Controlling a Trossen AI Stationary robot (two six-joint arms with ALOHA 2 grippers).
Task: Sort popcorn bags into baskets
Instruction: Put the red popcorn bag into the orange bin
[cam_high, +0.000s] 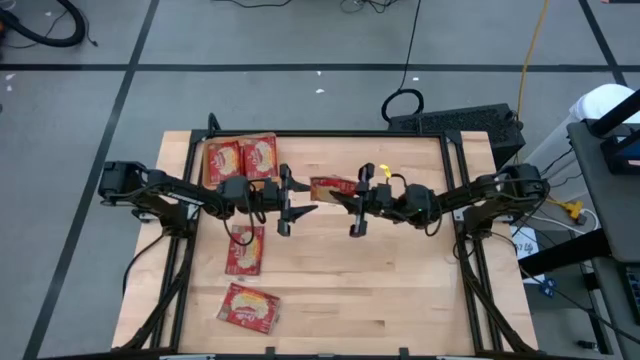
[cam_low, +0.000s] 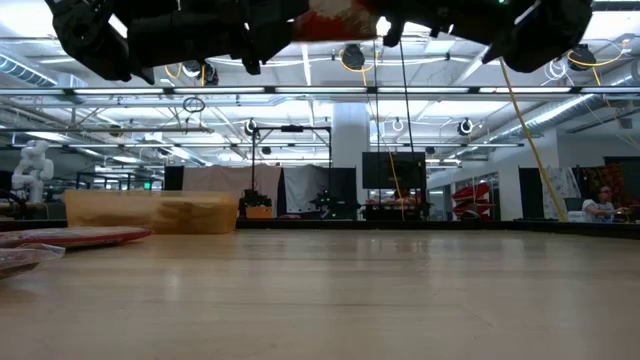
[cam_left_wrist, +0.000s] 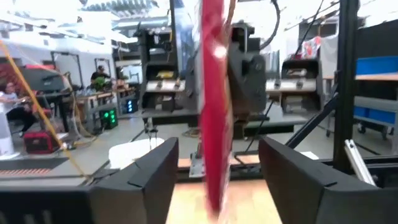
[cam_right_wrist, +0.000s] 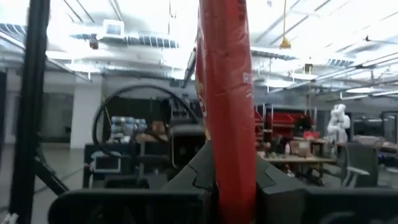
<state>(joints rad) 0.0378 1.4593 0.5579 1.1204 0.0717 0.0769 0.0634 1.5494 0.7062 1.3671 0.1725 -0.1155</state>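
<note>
Near the far-left corner of the counter (cam_high: 400, 290), an orange bin (cam_high: 240, 158) is seen with popcorn bags lying in it. Two further bags (cam_high: 246, 249) are left on the counter toward the near-left corner. The left claw (cam_high: 287, 201) is held above the counter's middle with its fingers (cam_left_wrist: 143, 180) spread wide; in its wrist view the packet's edge stands between them, and no contact is shown. One red popcorn bag (cam_high: 333, 188) is raised off the counter between the two arms, gripped edge-on by the right claw (cam_high: 358, 205), whose jaws are closed on it. A hand-over appears to be in progress. It is judged best done if the left fingers are closed squarely on the packet's free end before the right grip is released, so that the flat bag is not dropped or twisted.
</note>
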